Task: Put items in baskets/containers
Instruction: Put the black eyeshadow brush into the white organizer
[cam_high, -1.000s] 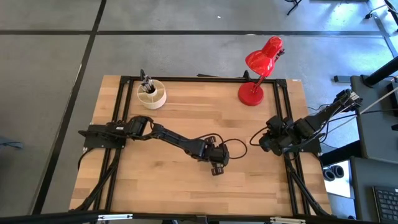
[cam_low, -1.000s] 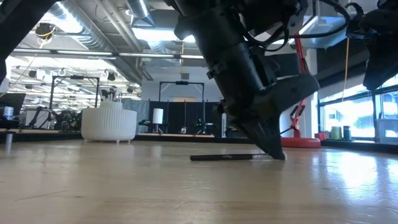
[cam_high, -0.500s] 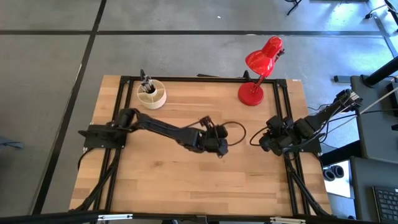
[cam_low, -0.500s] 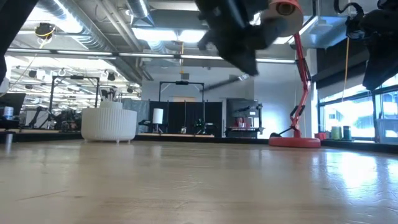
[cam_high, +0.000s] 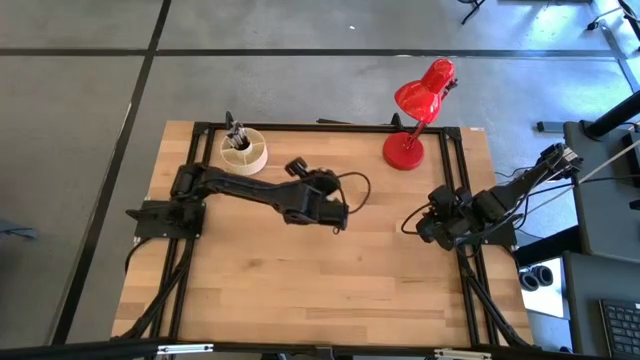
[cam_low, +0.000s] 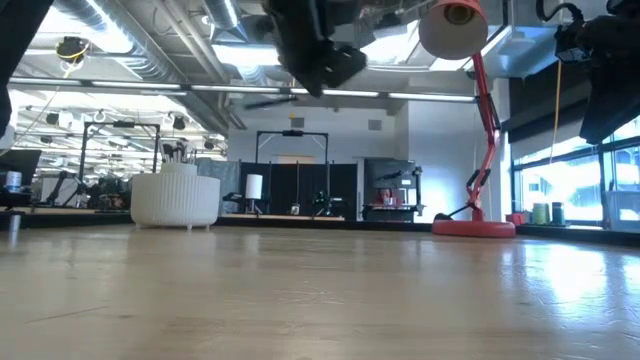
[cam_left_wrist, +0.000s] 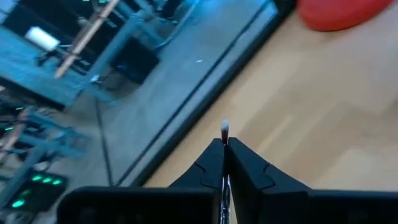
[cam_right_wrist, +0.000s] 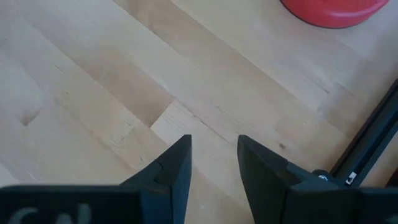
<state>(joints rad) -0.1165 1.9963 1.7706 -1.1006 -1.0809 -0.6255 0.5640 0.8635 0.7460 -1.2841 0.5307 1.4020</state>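
left wrist view: left gripper (cam_left_wrist: 224, 155) pinching a makeup brush (cam_left_wrist: 224, 132); right gripper (cam_right_wrist: 213, 163) spread, parked at table edge

1. The small round cream-white divided cup (cam_high: 244, 153) stands near the wooden table's (cam_high: 300, 290) far left corner, thin makeup brushes (cam_high: 233, 132) inside it.
2. The red desk lamp (cam_high: 405, 150) stands at the far right.
3. The left gripper (cam_high: 336, 215) hangs over mid-table between them, clamping a brush (cam_left_wrist: 224, 134).
4. The right gripper (cam_high: 428, 228) sits at the right edge.
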